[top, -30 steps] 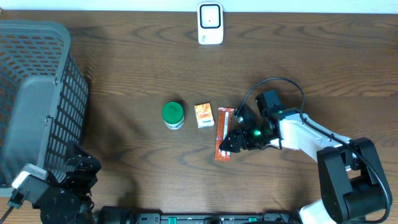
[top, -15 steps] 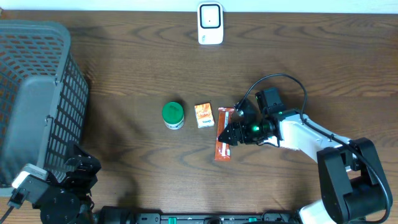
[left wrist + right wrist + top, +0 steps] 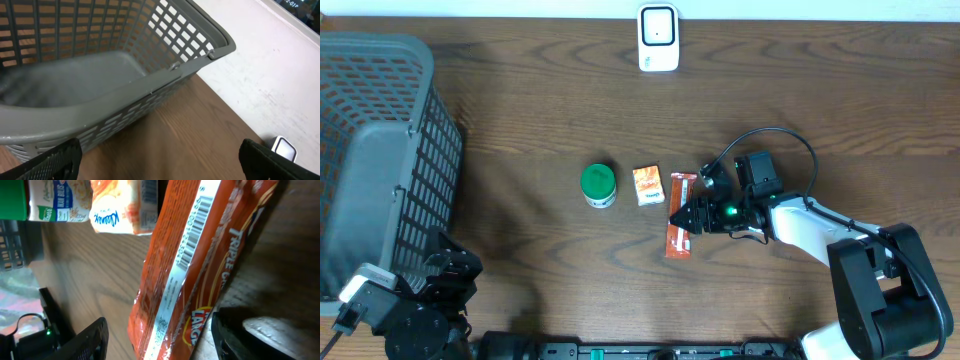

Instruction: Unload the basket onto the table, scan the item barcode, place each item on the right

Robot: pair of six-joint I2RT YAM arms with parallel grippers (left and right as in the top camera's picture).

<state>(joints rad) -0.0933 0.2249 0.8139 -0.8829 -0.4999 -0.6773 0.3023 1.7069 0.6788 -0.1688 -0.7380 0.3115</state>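
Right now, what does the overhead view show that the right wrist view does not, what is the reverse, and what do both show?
Only overhead: the white box-shaped scanner at the table's far edge, and the looped black cable over the right arm. Only right wrist: the black barcode on the white strip of the shiny orange snack packet. Both: that packet, the small orange box and the round green-lidded jar beside it.

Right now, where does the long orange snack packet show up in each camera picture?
Overhead: the orange packet lies just right of centre, beside the small box.
Left wrist: not in it; only the basket and the white scanner show.
Right wrist: it fills the middle, barcode in sight.
Shared landmark: the small box, in overhead and right wrist.
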